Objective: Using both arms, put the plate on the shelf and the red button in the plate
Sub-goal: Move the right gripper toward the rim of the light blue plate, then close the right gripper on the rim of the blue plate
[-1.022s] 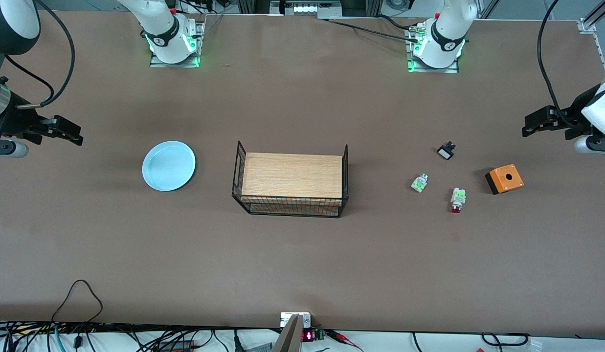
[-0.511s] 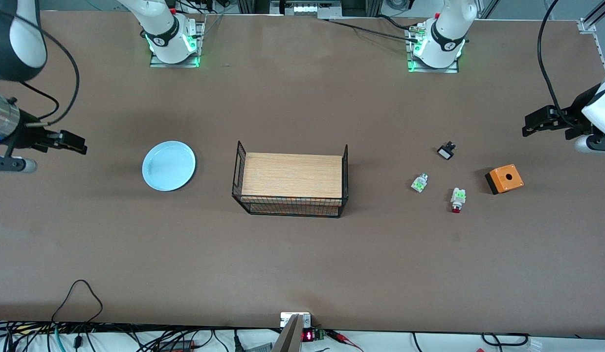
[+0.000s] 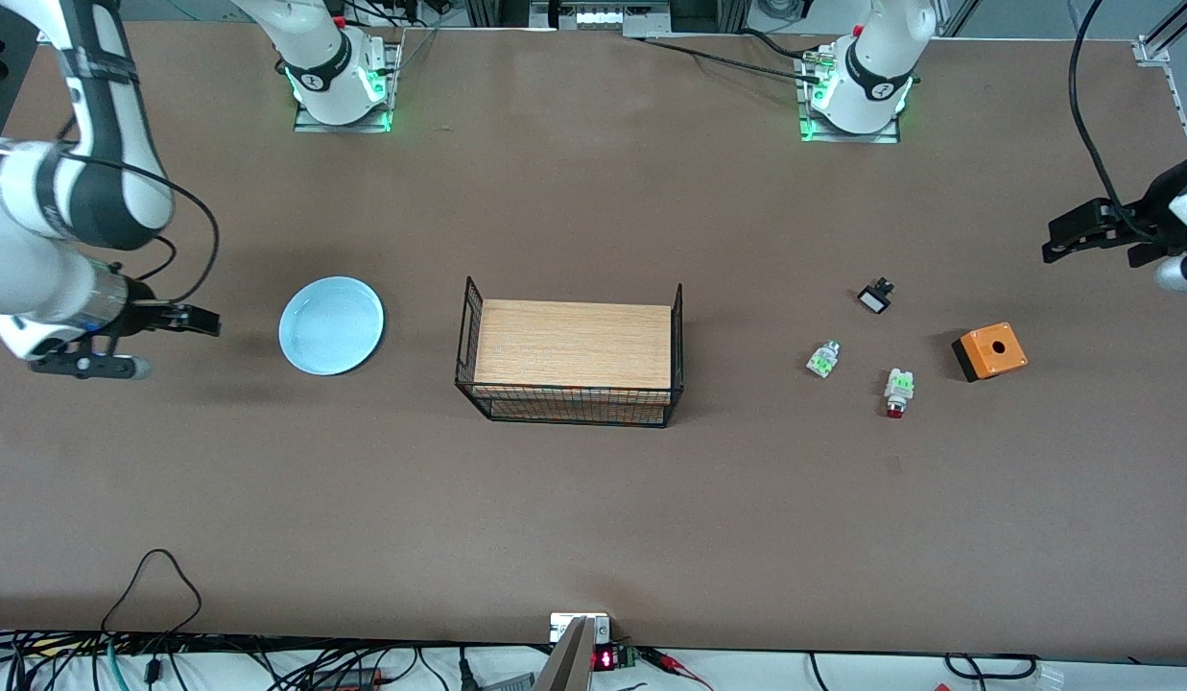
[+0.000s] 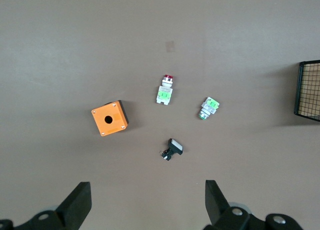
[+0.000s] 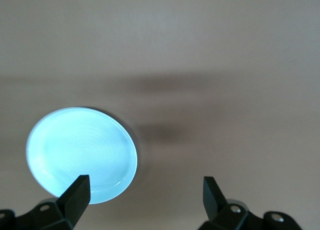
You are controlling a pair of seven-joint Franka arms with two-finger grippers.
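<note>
**Both arms up, nothing grabbed**

Plate (image 3: 331, 325) sits flat on the tabletop (image 3: 593, 518) toward the right arm's end, well apart from the wire basket (image 3: 571, 357) in the middle. Right gripper (image 3: 201, 321) hovers just beside the plate, jaws apart, empty. Red button (image 3: 897, 391) lies toward the left arm's end, between a similar green-label part (image 3: 822, 359) and the orange box (image 3: 988, 351), with a black switch (image 3: 875, 297) nearby. Left gripper (image 3: 1068, 235) hangs over the tabletop's end, jaws apart, empty.
</note>
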